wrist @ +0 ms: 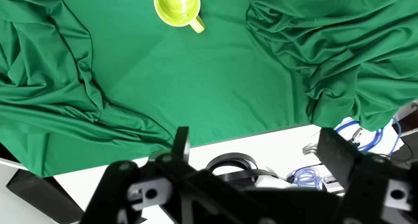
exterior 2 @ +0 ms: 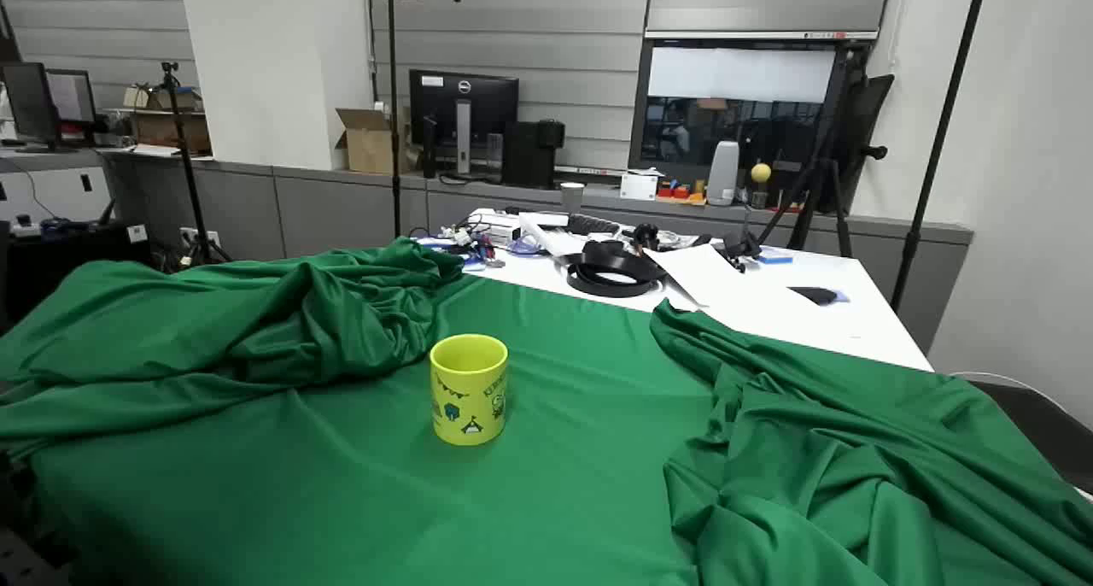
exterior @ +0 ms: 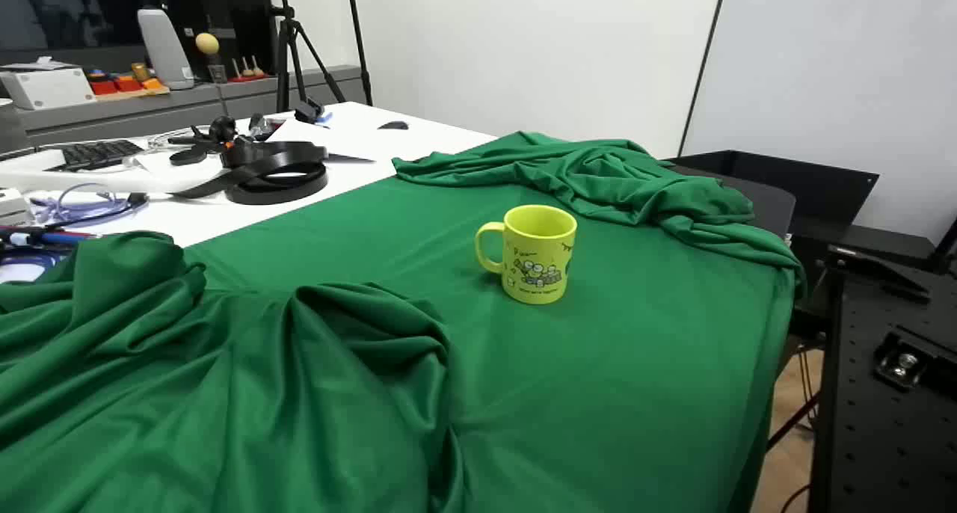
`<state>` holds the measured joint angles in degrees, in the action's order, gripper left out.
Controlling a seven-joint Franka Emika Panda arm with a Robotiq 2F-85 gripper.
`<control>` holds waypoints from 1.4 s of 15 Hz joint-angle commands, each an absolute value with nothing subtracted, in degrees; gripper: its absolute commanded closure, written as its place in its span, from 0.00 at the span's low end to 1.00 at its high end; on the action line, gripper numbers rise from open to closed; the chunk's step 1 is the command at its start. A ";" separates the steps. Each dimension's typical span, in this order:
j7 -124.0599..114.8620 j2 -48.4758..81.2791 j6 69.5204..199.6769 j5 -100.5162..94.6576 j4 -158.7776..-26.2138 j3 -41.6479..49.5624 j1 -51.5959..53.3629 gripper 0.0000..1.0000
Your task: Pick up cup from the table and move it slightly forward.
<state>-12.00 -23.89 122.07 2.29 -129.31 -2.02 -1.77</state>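
Yellow-green mug upright on the table, set on a flat stretch of green cloth. In an exterior view its side handle points to the frame's left, just beside printed cartoon figures; in an exterior view a printed tent shows low on the mug's side. Cloth bunched into heaps on two sides of the mug, apart from it.

Claw seen in the wrist view: fingers spread wide, in line with the table's white strip in the frame, well apart from the mug. From there the mug is viewed from above, rim cut by the frame's top, side handle towards lower right, glare on the inside.

On the white tabletop past the cloth: coiled black strap, keyboard near it, white sheet of paper. A bluish cable bundle near the strap in the wrist view.

Behind the table, a grey ledge carries an HP monitor, a cardboard box beside it. Black tripod near the table's far end; yellow ball near the tripod.
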 commanded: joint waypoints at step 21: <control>-19.00 -15.64 139.71 -4.93 -140.52 -3.01 -5.10 0.00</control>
<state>-13.52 -18.18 133.64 -2.33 -137.77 -2.07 -3.47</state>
